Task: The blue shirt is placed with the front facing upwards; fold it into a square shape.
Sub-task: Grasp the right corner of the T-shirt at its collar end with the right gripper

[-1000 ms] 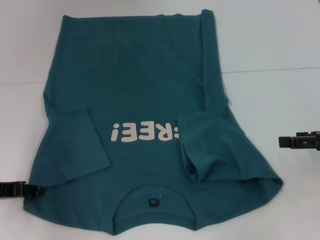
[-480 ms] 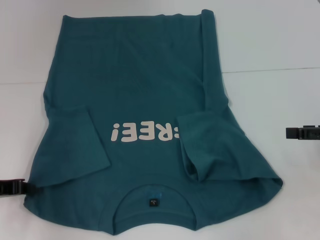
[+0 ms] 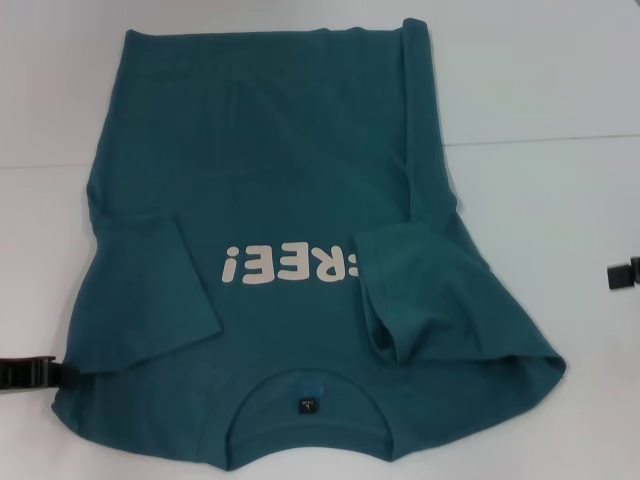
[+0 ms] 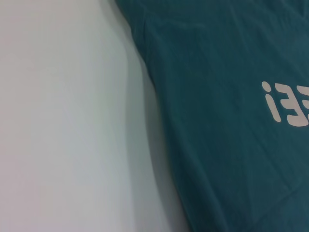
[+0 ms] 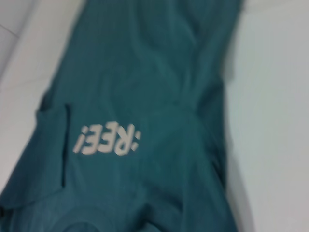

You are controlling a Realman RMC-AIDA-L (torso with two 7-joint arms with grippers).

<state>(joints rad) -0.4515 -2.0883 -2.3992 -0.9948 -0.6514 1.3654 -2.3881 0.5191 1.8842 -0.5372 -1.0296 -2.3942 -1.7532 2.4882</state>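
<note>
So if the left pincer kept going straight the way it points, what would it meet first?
Most likely the blue shirt: the left pincer sits at its near-left edge by the folded-in sleeve, pointing inward. Whether it already touches the cloth is unclear.

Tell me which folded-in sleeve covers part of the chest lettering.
The sleeve on the robot's right: its edge overlaps the start of the off-white print. The left-side sleeve lies clear of it.

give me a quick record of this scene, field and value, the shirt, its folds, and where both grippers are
shirt: blue shirt, front up, collar toward the robot
print: white letters, partly covered
left sleeve: folded inward over the body
right side: folded inward, covering the print's first letter
surface: white table
left gripper: at the shirt's near left edge
right gripper: at the picture's right edge, apart from the shirt
</note>
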